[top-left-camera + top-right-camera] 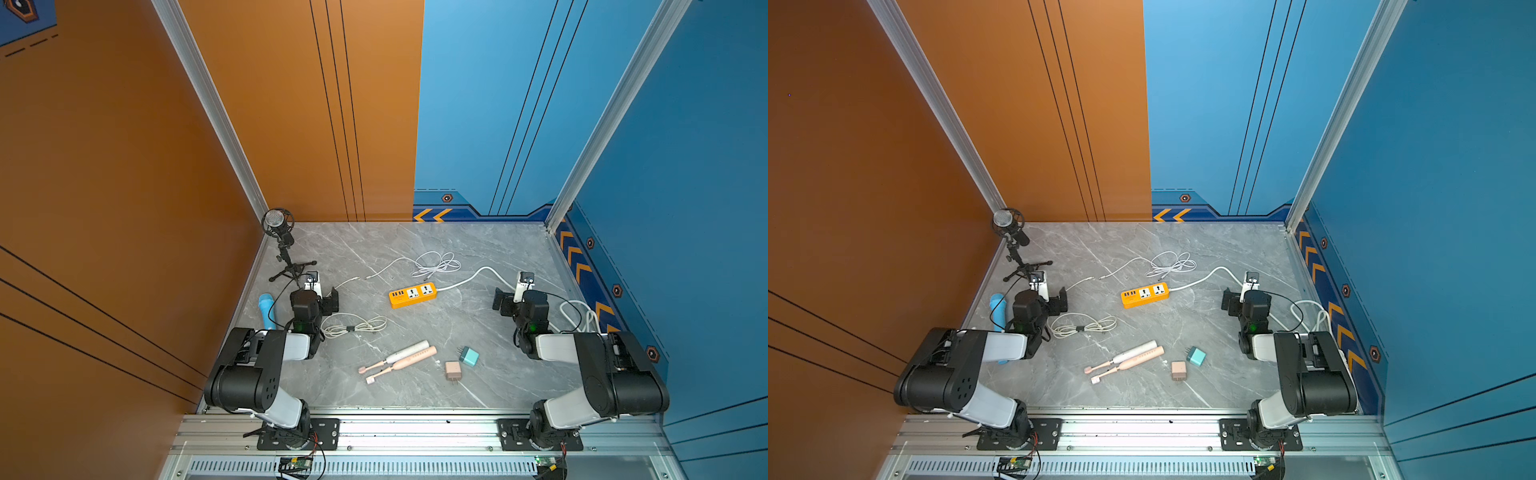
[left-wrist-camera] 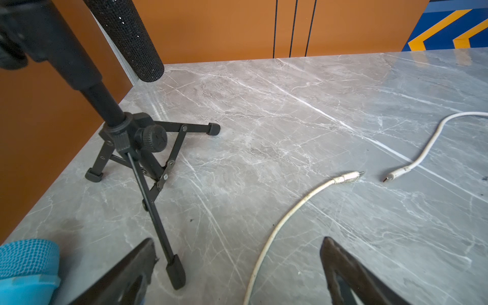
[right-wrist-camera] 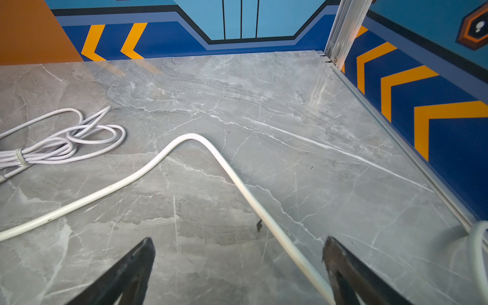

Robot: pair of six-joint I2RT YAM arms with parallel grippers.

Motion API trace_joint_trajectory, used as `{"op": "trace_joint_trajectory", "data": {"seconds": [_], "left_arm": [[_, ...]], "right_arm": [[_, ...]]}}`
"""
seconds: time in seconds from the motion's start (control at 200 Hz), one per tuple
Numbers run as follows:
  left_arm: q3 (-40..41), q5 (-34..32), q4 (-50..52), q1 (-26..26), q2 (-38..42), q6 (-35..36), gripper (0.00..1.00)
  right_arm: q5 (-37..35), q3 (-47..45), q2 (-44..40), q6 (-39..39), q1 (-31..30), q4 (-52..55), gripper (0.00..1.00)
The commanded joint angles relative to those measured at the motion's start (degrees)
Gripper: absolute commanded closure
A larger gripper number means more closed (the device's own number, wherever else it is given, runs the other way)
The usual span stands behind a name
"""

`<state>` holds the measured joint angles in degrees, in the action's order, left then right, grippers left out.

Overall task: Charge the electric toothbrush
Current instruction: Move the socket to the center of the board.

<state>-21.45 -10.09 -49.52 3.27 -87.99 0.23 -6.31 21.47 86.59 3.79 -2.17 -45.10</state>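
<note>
as it hovers by the black tripod microphone stand (image 2: 137, 137), left gripper (image 2: 239, 240): jaws wide, empty
right gripper (image 3: 239, 239): jaws wide, empty, over thick white cord (image 3: 188, 135)
white electric toothbrush (image 1: 395, 357), pink electric toothbrush (image 1: 405, 364): side by side on grey marble table (image 1: 498, 249), well apart from both grippers

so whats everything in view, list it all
white toothbrush: 1, white, front centre
pink toothbrush: 1, pink, beside it
power strip: 1, orange, centre
strip cord: 1, white, trailing right
white cable: 1, white, behind strip
beige cable: 1, beige, left of centre
teal adapter: 1, teal, right of toothbrushes
pink adapter: 1, pink, beside teal one
stand microphone: 1, black, back left
blue microphone: 1, blue, left edge
left fingers: 2, black, open, empty
right fingers: 2, black, open, empty
</note>
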Motion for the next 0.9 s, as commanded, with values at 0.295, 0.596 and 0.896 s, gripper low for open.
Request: {"op": "trace_joint_trajectory", "data": {"seconds": [0.295,0.596,0.896], "left_arm": [[-0.7,-0.5,-0.3,-0.4,-0.4,0.6,0.02],[-2.7,-5.1,10.1,1.0,9.5,1.0,0.02],[-14.8,-0.8,36.2,-0.9,21.7,-13.6,0.02]], "right_arm": [[-0.8,1.5,0.3,-0.8,0.4,-0.7,0.00],[-3.9,8.9,-9.6,1.0,0.4,19.1,0.00],[6.9,24.2,-14.1,18.7,2.1,50.7,0.00]]}}
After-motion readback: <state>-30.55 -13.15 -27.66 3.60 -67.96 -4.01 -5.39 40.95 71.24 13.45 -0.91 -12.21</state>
